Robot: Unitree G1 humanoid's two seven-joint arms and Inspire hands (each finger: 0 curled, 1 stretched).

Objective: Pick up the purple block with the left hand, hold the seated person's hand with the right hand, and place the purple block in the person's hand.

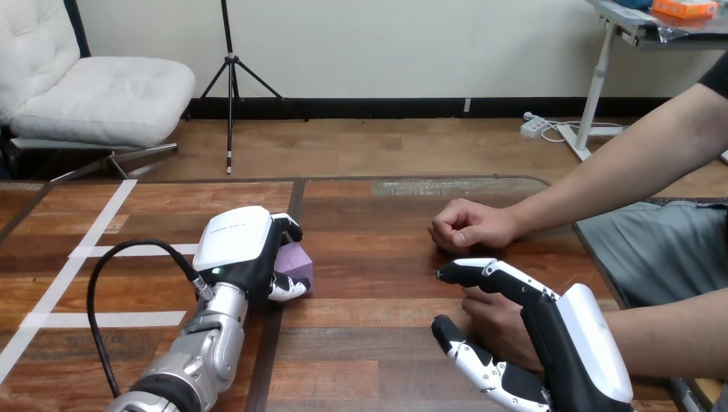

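Observation:
The purple block (296,261) rests on the wooden table (378,283), left of centre. My left hand (240,245) covers it from the left, with fingers and thumb curled round its sides; much of the block is hidden under the palm. At the lower right, my right hand (567,339) has its thumb over the person's hand (496,326) and its fingers under it, spread apart without gripping it. The person's other hand (468,226) is a closed fist resting on the table farther back, apart from both my hands.
White tape lines (94,249) run across the table's left part. The person's forearms (618,172) come in from the right side. The table's far edge (412,178) is well beyond the fist.

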